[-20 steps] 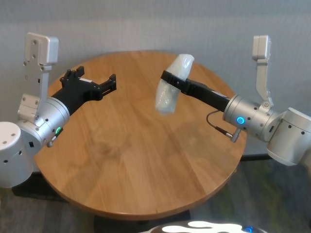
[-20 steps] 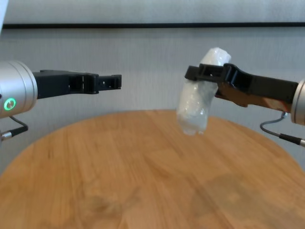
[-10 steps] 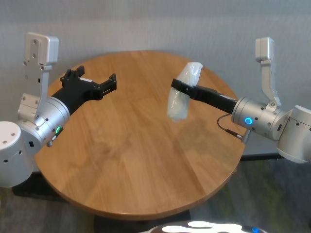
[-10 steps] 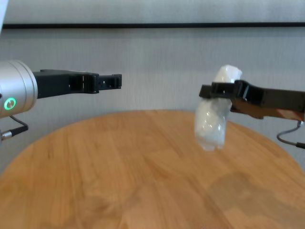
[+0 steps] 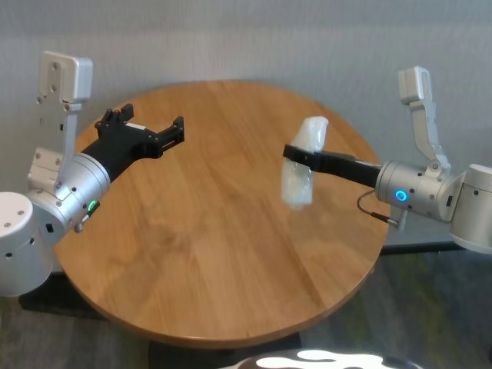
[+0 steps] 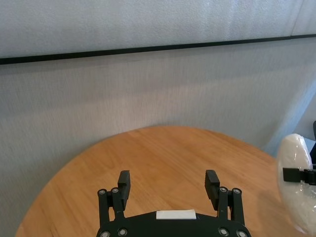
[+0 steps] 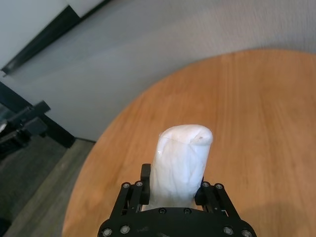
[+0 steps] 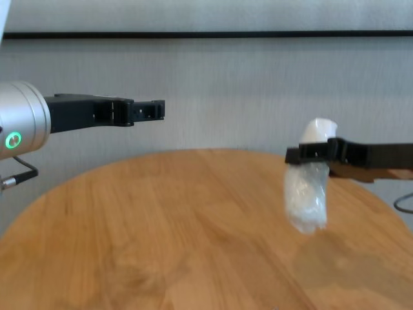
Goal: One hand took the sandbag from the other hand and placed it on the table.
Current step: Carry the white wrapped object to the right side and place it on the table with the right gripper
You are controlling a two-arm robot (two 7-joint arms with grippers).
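1. The right gripper (image 5: 296,154) is clenching the sandbag (image 5: 302,163) upright above the table's (image 5: 192,254) right side, not touching the wood.
2. Farther left, the left gripper (image 5: 179,129) is hovering with its jaws spread, grasping nothing.

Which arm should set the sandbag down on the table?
Right. The right hand is shut on the sandbag, upright above the table. The left hand is open, empty and well apart.
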